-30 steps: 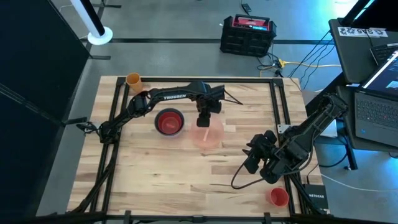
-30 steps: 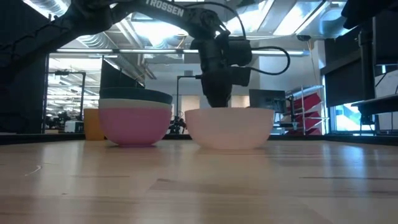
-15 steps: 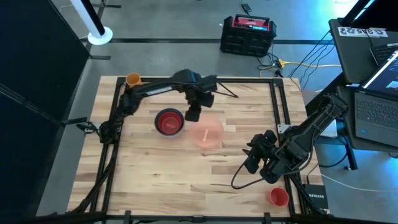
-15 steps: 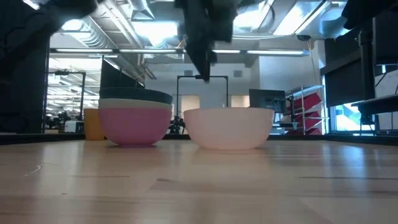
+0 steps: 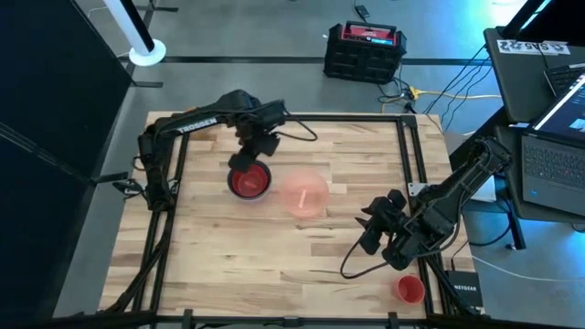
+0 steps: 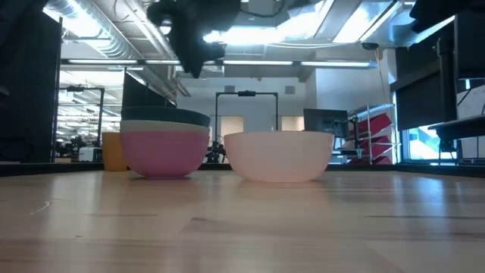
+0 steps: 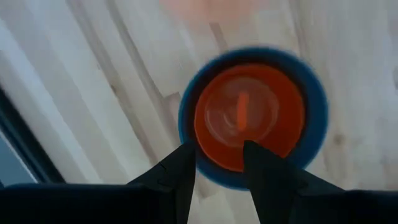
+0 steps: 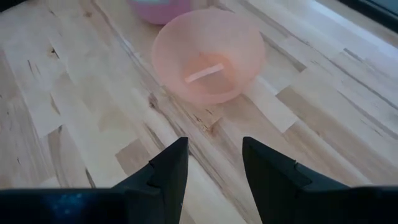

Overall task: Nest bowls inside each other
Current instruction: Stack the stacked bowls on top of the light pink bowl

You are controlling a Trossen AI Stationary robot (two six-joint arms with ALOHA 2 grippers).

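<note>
A stack of bowls stands left of the table's middle: the red bowl sits inside the dark blue one. In the low view the opaque pink bowl is the lowest, resting on the table on its base. The translucent pale-pink bowl stands alone just right of the stack. My left gripper hovers open above the stack, pointing down, well clear of it. My right gripper waits open over the table's right part, slanting down toward the pale-pink bowl.
A small red cup stands near the table's near right corner. A small orange cup shows behind the stack in the low view. Black frame rails run along the table's sides. Bare wood lies in front of the bowls.
My left gripper has risen from the pale-pink bowl's far rim and gone toward the table's left, now standing high above the stack. The pale-pink bowl stays where it was. My right arm has kept still.
</note>
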